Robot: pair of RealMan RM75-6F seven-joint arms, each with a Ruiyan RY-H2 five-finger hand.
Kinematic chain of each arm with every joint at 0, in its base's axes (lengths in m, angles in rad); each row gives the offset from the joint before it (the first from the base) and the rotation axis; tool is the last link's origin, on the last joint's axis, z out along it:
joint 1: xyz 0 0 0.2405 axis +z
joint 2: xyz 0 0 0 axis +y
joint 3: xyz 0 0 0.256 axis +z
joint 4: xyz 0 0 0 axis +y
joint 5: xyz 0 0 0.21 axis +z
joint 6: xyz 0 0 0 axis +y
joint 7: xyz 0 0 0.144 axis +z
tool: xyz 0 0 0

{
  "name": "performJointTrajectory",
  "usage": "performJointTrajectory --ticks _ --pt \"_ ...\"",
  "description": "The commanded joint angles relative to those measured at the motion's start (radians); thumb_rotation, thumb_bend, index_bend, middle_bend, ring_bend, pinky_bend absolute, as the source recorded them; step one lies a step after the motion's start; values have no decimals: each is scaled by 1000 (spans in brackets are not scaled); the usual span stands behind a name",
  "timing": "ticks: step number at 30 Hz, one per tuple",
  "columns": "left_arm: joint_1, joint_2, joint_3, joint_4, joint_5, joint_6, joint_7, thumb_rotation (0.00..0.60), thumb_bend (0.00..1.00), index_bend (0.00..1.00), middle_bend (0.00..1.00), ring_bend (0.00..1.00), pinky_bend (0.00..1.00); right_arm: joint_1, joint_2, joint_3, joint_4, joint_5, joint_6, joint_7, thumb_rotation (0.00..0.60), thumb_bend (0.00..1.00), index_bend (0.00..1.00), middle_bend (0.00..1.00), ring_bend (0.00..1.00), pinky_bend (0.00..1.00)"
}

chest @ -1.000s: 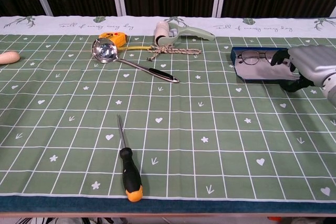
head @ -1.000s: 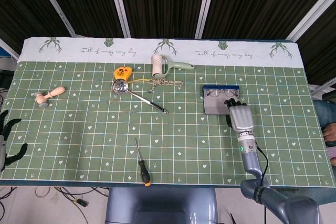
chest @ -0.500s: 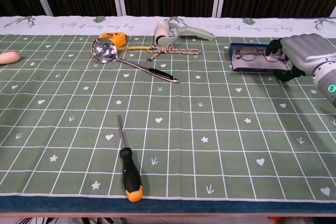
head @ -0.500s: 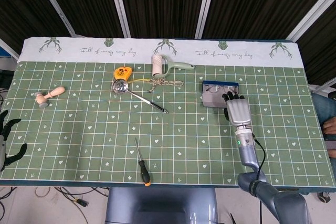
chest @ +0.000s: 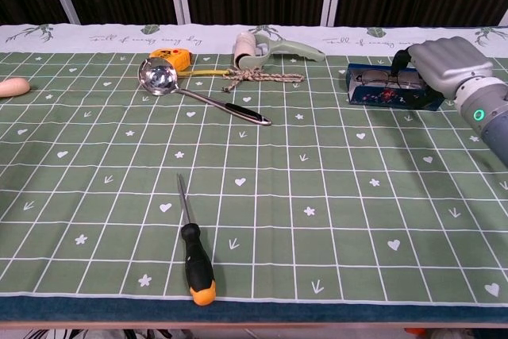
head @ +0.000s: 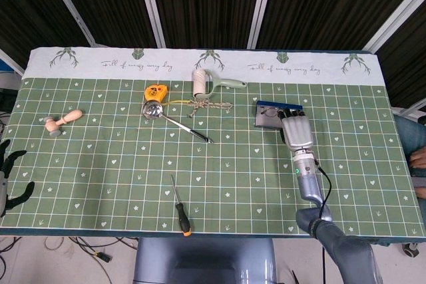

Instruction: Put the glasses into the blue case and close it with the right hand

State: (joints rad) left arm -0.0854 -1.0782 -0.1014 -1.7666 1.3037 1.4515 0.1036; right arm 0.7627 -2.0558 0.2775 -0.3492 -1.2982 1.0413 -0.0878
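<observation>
the right hand [chest: 441,65] has folded the blue case [chest: 379,92] half shut.

Bright, even overhead light, soft shadows; edges perhaps slightly distorted.

Matt cloth table cover [chest: 317,196], shiny metal ladle [chest: 159,75], glossy plastic screwdriver handle [chest: 197,263].

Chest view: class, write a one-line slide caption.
Right hand rests on the half-closed blue case, glasses inside.
</observation>
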Motion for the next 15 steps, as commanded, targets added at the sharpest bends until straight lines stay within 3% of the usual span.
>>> performJointTrajectory --ticks 1,15 --pt "0 1 0 -1 -1 -1 1 600 312 205 0 0 0 12 -4 7 4 9 -30 12 600 463 386 298 398 434" --pt "0 2 0 -3 -1 1 1 600 312 204 0 0 0 28 6 29 -19 37 -64 8 600 451 463 295 398 434"
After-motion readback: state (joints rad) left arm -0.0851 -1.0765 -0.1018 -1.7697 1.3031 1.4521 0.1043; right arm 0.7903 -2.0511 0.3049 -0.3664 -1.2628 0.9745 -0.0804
